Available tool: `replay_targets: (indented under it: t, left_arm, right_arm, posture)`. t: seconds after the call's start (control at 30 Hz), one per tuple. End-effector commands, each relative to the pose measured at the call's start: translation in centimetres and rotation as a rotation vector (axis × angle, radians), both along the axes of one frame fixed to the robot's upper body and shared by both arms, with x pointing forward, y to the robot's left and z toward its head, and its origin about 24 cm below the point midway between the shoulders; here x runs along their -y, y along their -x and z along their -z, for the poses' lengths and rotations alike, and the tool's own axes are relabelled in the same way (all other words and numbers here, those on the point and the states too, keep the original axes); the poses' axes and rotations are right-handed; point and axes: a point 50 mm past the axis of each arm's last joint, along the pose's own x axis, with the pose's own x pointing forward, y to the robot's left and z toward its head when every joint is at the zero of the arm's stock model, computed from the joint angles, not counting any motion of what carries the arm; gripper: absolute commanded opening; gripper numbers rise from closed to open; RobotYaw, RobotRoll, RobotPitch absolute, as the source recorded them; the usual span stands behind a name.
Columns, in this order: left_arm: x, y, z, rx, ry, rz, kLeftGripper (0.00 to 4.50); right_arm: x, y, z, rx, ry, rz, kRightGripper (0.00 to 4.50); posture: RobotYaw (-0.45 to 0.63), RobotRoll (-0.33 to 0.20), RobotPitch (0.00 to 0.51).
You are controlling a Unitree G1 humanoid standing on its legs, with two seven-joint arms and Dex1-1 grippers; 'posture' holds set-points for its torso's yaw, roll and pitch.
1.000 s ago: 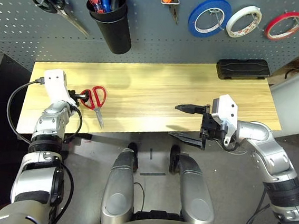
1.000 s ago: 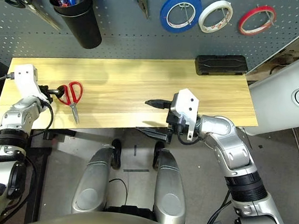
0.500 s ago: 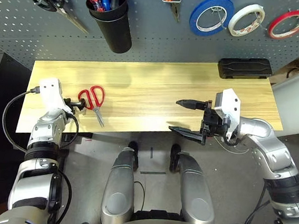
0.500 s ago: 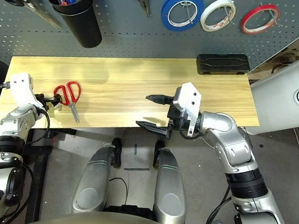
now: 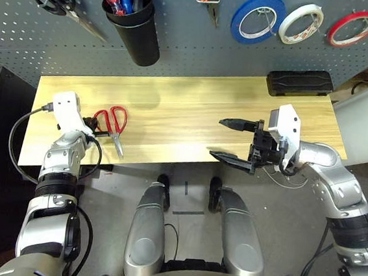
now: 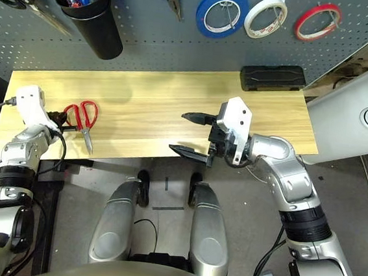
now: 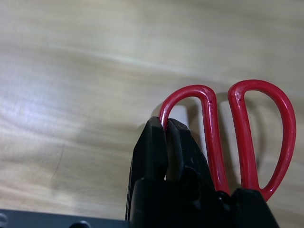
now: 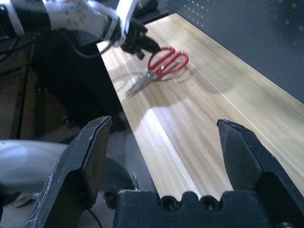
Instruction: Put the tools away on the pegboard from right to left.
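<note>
Red scissors [image 5: 112, 122] pinched on the table [image 5: 187, 106].
One handle loop is clamped by the left gripper [image 7: 164, 135]; the right gripper [image 5: 230, 141] is spread wide.

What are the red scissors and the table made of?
The red-handled scissors seem to have smooth, glossy plastic handles, since they shine in the left wrist view, and bare grey blades that look like metal. The table looks like pale wood or a wood-look top, with long grain lines and plank seams and a soft sheen.
</note>
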Motion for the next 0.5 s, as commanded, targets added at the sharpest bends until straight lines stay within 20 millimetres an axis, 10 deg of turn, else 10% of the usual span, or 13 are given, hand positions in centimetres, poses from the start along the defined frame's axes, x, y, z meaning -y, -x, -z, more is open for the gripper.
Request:
replay_targets:
  t: [0.03, 0.5]
  left_arm:
    - [0.3, 0.9, -0.3, -0.001, 0.024, -0.015, 0.01]
    - [0.6, 3.4, -8.0, 0.23, -0.028, 0.014, 0.01]
  right_arm:
    - [1.1, 0.1, 0.2, -0.014, 0.004, -0.006, 4.5]
    - [3.4, -0.9, -3.4, 0.037, -0.081, -0.139, 4.5]
  posture:
    - [-0.06, 0.0, 0.373]
    - [0.06, 0.0, 0.294]
